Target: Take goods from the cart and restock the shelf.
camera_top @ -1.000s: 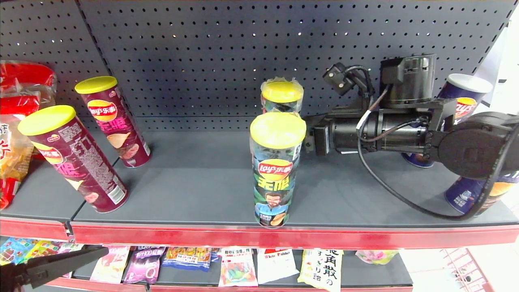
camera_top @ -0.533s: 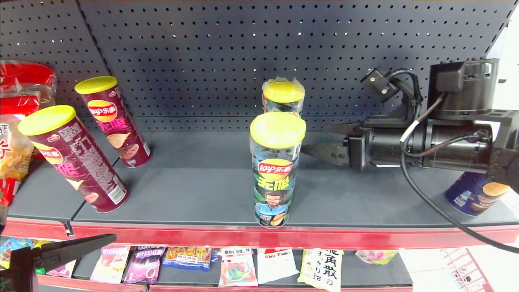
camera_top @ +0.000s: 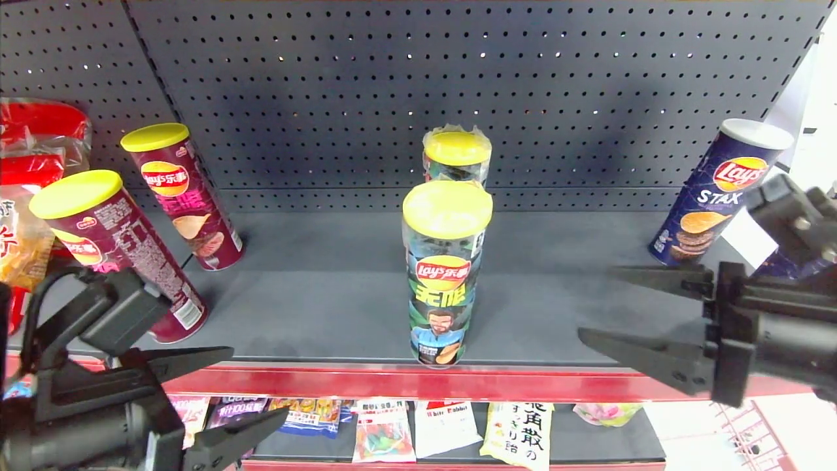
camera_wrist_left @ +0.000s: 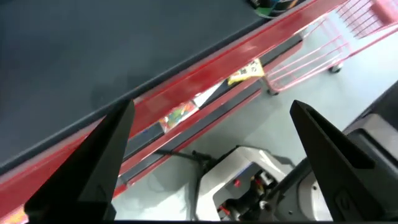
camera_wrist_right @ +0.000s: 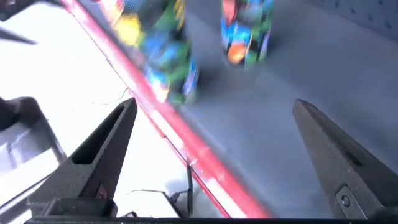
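Observation:
A green chip can (camera_top: 444, 275) with a yellow lid stands upright at the front middle of the grey shelf (camera_top: 327, 294), and a second one (camera_top: 456, 154) stands behind it. In the right wrist view both cans (camera_wrist_right: 245, 31) are blurred. My right gripper (camera_top: 596, 304) is open and holds nothing; it hangs at the shelf's front edge, to the right of the front can and apart from it. My left gripper (camera_top: 260, 383) is open with nothing in it, low at the left in front of the red shelf lip (camera_top: 392, 379). The left wrist view looks between its fingers (camera_wrist_left: 99, 168) at the pink cart (camera_wrist_left: 323, 37).
Two maroon cans (camera_top: 118, 255) (camera_top: 183, 196) lean at the left beside red snack bags (camera_top: 33, 150). A blue can (camera_top: 719, 190) stands at the back right. Snack packets (camera_top: 382, 432) line the lower shelf. Bare shelf lies on both sides of the green cans.
My right arm has drawn back from behind the front green can to the shelf's front right, uncovering the blue can. My left gripper has come further into view at the lower left.

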Robot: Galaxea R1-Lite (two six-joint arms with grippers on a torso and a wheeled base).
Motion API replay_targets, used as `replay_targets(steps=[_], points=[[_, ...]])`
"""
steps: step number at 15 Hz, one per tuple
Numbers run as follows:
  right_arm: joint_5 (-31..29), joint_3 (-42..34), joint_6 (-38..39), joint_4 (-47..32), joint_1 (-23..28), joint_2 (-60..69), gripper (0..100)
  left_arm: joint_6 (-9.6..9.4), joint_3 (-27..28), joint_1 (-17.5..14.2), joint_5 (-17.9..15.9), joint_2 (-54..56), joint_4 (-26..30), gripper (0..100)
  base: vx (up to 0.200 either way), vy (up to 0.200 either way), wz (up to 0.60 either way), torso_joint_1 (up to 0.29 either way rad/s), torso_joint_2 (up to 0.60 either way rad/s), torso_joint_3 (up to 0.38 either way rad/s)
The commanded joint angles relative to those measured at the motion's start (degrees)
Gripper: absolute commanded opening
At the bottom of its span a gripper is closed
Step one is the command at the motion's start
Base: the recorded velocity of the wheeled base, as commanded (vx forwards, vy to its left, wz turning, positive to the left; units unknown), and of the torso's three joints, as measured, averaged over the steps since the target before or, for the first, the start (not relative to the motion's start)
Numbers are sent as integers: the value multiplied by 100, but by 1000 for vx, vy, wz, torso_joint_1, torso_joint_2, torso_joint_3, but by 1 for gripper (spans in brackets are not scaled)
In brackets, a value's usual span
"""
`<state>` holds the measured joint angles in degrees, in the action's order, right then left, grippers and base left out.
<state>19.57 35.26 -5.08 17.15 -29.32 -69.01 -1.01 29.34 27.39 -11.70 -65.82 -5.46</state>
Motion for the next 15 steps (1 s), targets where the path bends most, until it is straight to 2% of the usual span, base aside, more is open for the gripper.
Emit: replay_targets(steps=[1, 3, 5, 6, 8, 11, 15], points=[[-137, -845, 25, -28, 154, 1452, 100, -119, 476, -6, 230, -1118, 1, 100, 0, 0, 0, 0, 0, 0], [-462, -845, 34, -19, 330, 1707, 100, -145, 748, 29, 221, -1583, -60, 100, 0, 0, 0, 0, 0, 0], [-823, -678, 130, -10, 708, 1803, 100, -242, 1021, 29, 221, -2181, -447, 100, 0, 0, 0, 0, 0, 0], [-840, -599, 218, -10, 902, 1865, 100, -347, 1197, 56, 212, -2506, -649, 100, 0, 0, 0, 0, 0, 0], [-840, -590, 350, -10, 1174, 1997, 100, -356, 1478, 205, 239, -2867, -807, 100, 0, 0, 0, 0, 0, 0], [-840, -528, 473, -10, 1438, 2014, 100, -356, 1583, 372, 221, -3060, -807, 100, 0, 0, 0, 0, 0, 0], [-840, -476, 517, -10, 1482, 2014, 100, -356, 1952, 460, 212, -3420, -807, 100, 0, 0, 0, 0, 0, 0]])
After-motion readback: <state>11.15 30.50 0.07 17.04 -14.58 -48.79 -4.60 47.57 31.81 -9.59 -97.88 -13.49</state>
